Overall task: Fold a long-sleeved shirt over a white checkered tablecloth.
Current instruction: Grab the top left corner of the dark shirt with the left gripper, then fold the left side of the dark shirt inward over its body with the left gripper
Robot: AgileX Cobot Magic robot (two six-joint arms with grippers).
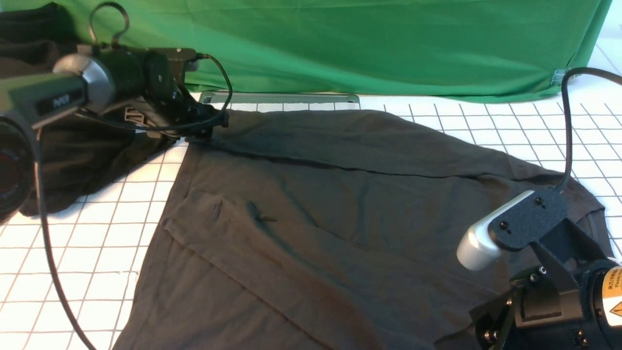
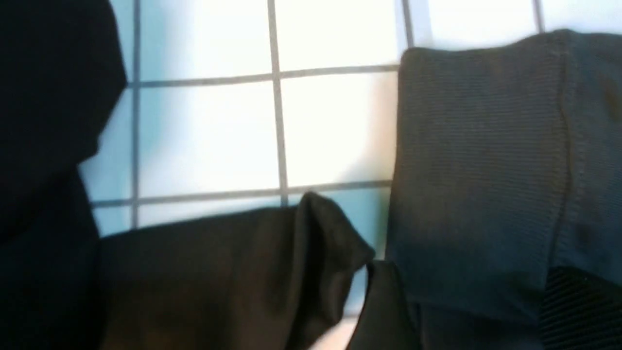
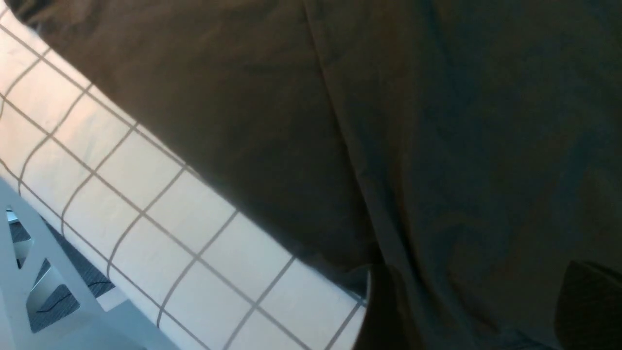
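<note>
The long-sleeved shirt (image 1: 340, 209), dark charcoal-brown, lies spread over the white checkered tablecloth (image 1: 73, 253). My left gripper (image 1: 206, 127) is down at the shirt's far left corner. In the left wrist view its fingers (image 2: 384, 311) stand wide apart, open, with a ribbed shirt band (image 2: 486, 170) lying between them. My right gripper (image 3: 481, 311) is at the shirt's near right edge, hidden in the front view under its wrist camera (image 1: 515, 228). Its fingers (image 3: 588, 306) are also wide apart, open over flat shirt cloth (image 3: 437, 121). No logo or neck label shows.
A blacker garment (image 1: 82, 155) is heaped at the left beneath my left arm. Green fabric (image 1: 364, 43) hangs along the back, with a grey metal strip (image 1: 279, 98) at its foot. The tablecloth's edge and a white frame (image 3: 29, 272) show in the right wrist view.
</note>
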